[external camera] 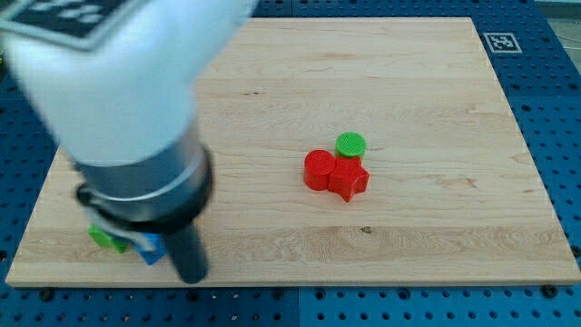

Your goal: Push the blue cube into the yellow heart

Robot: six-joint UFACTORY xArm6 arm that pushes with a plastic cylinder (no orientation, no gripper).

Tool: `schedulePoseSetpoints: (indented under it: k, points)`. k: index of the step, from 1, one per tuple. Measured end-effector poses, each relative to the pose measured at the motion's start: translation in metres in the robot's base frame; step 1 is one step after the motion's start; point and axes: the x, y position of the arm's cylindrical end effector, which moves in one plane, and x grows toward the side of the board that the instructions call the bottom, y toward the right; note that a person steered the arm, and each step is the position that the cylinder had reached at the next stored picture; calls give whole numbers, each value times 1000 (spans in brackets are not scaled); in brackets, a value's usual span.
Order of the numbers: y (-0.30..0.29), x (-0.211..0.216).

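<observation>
The arm (127, 100) filled the near-left of the scene, blurred, and its upper part ran off the top and left edges. It covered much of the board's (363, 73) left side. My tip (191, 275) was blurred at the near-left board edge, so its exact end was hard to place. Just left of it, a blue block (151, 252) showed only a corner; its shape could not be told. A green block (108, 239) beside that was also mostly hidden. No yellow heart was visible. A marker (501, 42) far right was too small to read.
</observation>
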Motion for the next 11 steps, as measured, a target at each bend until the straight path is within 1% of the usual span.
schedulePoseSetpoints:
  k: [2, 5, 7, 8, 11]
  points:
    - [-64, 0]
    - [-76, 0]
    - [-59, -1]
    - [-57, -19]
    - [-50, -43]
